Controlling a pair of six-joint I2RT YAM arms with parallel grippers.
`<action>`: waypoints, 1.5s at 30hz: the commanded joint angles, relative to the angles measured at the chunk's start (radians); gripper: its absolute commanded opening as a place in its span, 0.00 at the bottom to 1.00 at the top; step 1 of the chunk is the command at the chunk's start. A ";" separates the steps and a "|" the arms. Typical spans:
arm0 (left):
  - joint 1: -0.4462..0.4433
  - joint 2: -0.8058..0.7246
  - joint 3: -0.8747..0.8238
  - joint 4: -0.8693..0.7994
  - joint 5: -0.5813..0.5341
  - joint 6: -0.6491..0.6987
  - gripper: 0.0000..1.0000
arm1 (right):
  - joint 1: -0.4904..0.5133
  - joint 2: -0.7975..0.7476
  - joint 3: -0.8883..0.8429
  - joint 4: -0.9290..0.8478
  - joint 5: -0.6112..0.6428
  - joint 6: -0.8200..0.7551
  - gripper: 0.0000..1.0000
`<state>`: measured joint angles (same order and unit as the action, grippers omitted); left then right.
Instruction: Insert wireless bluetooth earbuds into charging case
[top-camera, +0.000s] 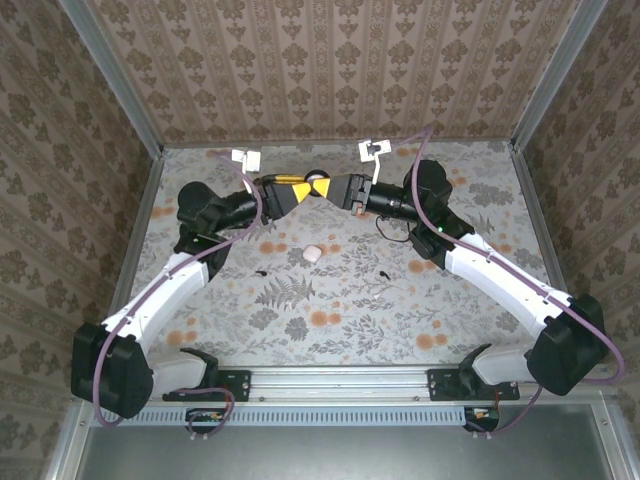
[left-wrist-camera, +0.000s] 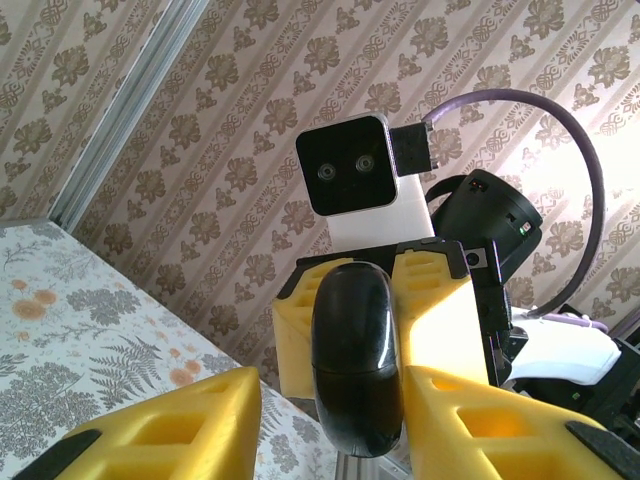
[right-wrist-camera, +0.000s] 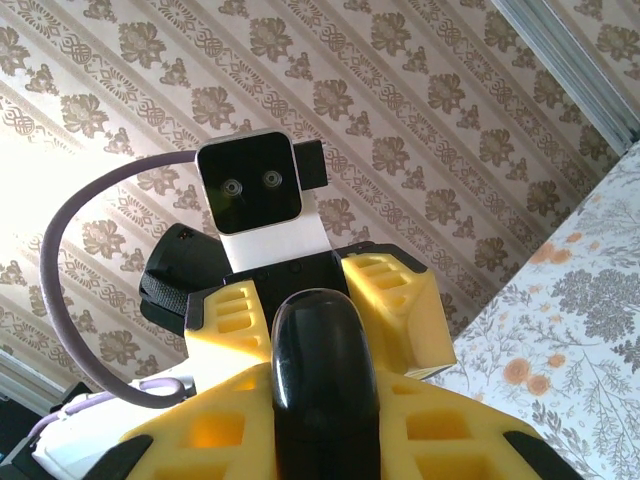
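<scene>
Top external: only right gripper (top-camera: 338, 190) pinches a black oval thing (left-wrist-camera: 355, 365) midair; white case (top-camera: 313, 253) sits well apart, down on the table (top-camera: 480, 300).

open table (top-camera: 340, 335) around charging case (top-camera: 313, 253)

Floral table (top-camera: 450, 310), white case (top-camera: 313, 254), two earbuds (top-camera: 261, 272)

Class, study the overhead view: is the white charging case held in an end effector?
No, the charging case lies free on the table, while the right end effector grips a black object.
</scene>
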<state>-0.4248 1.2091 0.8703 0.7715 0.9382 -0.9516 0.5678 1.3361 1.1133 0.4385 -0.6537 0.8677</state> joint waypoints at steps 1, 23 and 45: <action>-0.006 0.006 0.011 0.038 -0.010 -0.025 0.40 | 0.009 -0.017 0.003 0.032 -0.024 0.002 0.12; -0.024 0.052 0.051 -0.053 0.028 0.033 0.00 | 0.003 -0.041 0.047 -0.138 -0.015 -0.121 0.36; -0.066 -0.095 0.077 -0.597 0.123 0.765 0.00 | -0.073 -0.039 0.218 -0.685 -0.203 -0.542 0.65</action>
<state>-0.4870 1.1320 0.9623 0.1848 0.9894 -0.2794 0.4843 1.2808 1.3025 -0.1921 -0.8238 0.3912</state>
